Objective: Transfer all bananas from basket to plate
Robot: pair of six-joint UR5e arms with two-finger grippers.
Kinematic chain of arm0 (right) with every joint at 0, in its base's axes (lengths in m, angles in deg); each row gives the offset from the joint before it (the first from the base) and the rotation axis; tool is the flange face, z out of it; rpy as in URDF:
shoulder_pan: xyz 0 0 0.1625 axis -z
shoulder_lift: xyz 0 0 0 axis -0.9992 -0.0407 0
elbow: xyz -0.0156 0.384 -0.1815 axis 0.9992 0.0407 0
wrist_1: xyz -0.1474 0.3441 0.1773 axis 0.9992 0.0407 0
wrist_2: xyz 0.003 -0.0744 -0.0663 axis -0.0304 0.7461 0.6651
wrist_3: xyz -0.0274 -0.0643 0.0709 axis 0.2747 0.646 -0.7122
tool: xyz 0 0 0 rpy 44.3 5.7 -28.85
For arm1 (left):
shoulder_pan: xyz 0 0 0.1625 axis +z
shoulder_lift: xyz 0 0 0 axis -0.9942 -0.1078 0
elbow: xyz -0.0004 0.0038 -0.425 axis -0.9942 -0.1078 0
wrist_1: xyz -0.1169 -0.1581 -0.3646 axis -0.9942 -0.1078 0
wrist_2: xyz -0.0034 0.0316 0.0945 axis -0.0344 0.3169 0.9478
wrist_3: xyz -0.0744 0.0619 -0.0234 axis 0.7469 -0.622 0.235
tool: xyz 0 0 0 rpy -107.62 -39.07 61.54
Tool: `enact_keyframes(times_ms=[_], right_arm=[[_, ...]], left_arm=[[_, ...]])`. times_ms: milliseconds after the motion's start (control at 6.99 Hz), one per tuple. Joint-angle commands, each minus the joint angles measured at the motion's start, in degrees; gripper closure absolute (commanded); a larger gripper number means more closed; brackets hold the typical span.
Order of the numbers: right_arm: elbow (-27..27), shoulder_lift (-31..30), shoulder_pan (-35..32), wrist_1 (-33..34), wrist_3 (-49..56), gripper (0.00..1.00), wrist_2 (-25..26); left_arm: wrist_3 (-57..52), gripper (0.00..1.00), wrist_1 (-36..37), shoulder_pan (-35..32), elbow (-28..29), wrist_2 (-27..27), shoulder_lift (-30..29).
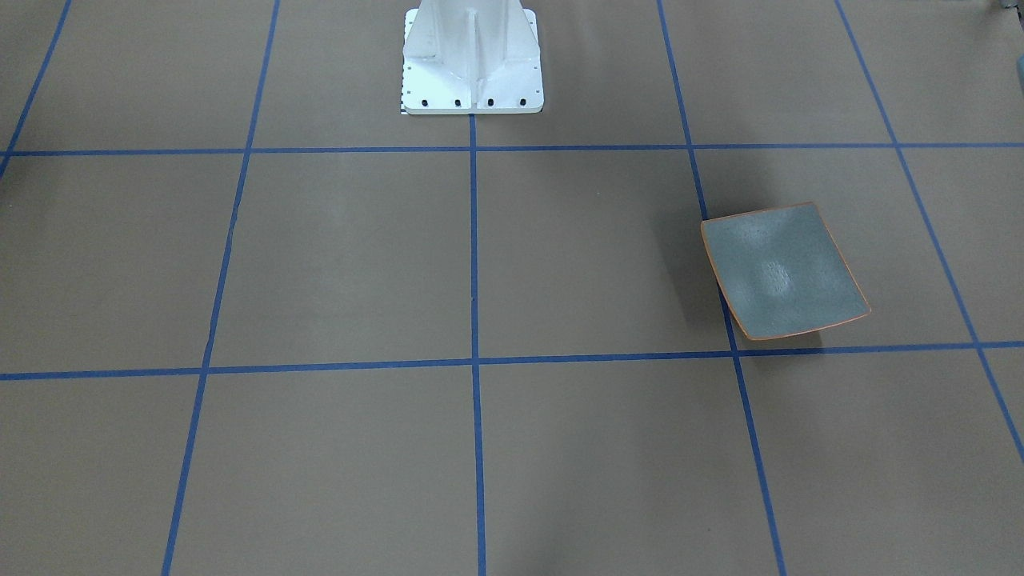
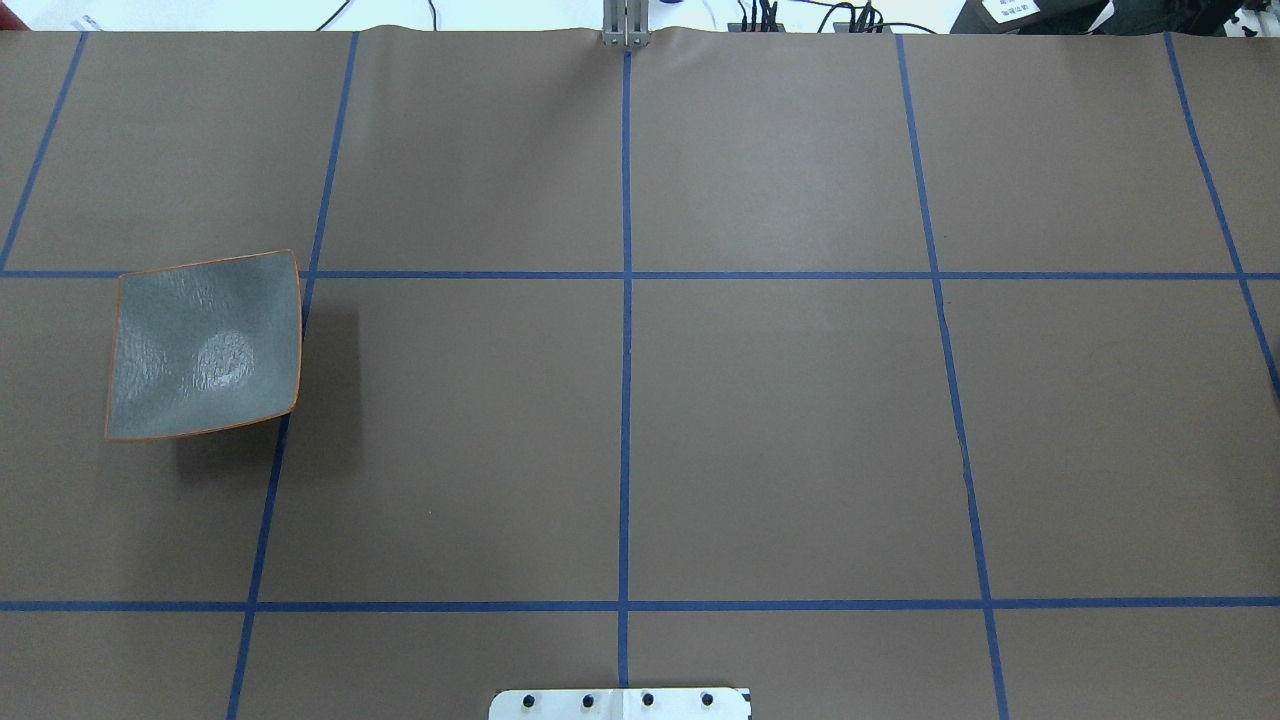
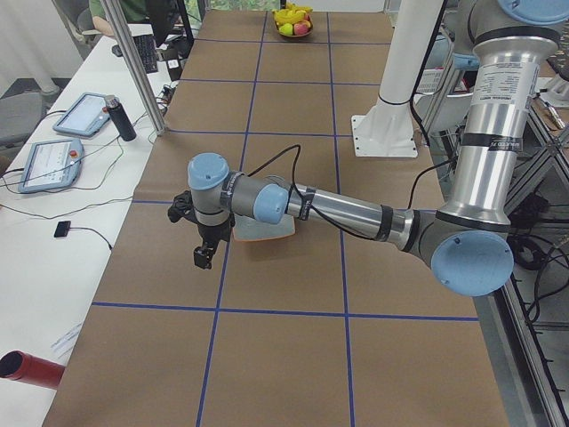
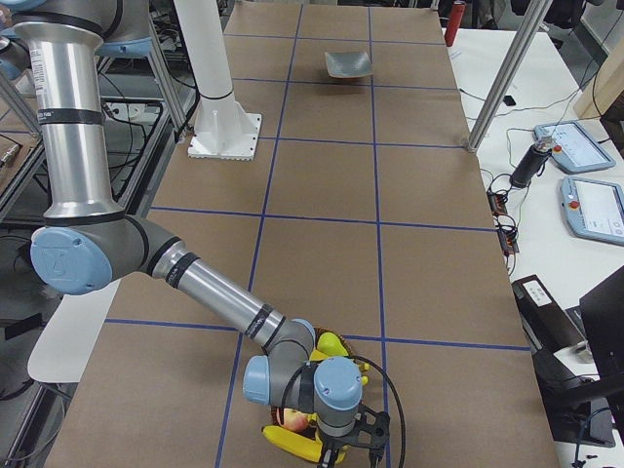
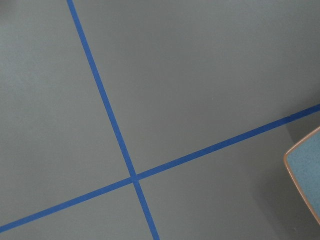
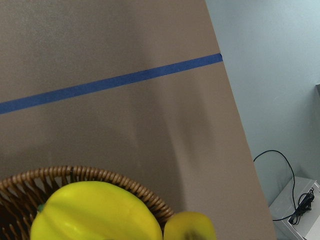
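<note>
Exterior right view showed the right claw [image 4: 356, 450] hanging just over the basket [image 6: 85, 176] at the worktop's right end, close to its edge. Its fingers were spread. The left claw [image 3: 203, 258] hovered just beside the plate [image 2: 205, 345], which lay bare near the left end; it was likewise open. A good grasp would probably take the topmost of the bananas [image 3: 290, 13] across its middle, clear of the wicker rim and the red fruit [image 3: 302, 28], then lift straight. One plate, one basket, two claws; the bananas could not be counted, the arm hiding most.
</note>
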Motion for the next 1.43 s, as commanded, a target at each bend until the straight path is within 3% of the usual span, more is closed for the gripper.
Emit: enact_keyframes(times_ms=[0,1002,1145,1288], right_arm=[[-0.11,0.03,0.01,-0.02,0.04,0.31,0.03],[0.24,-0.05,0.01,-0.02,-0.05,0.31,0.12],[0.33,-0.05,0.01,-0.02,-0.05,0.46,0.12],[0.24,-0.05,0.01,-0.02,-0.05,0.78,0.12]], left_arm=[[0.0,0.0,0.0,0.0,-0.02,0.0,0.15],[-0.09,0.0,0.0,0.0,-0.02,0.0,0.07],[-0.09,0.0,0.0,0.0,-0.11,0.0,0.07],[-0.09,0.0,0.0,0.0,-0.11,0.0,0.07]])
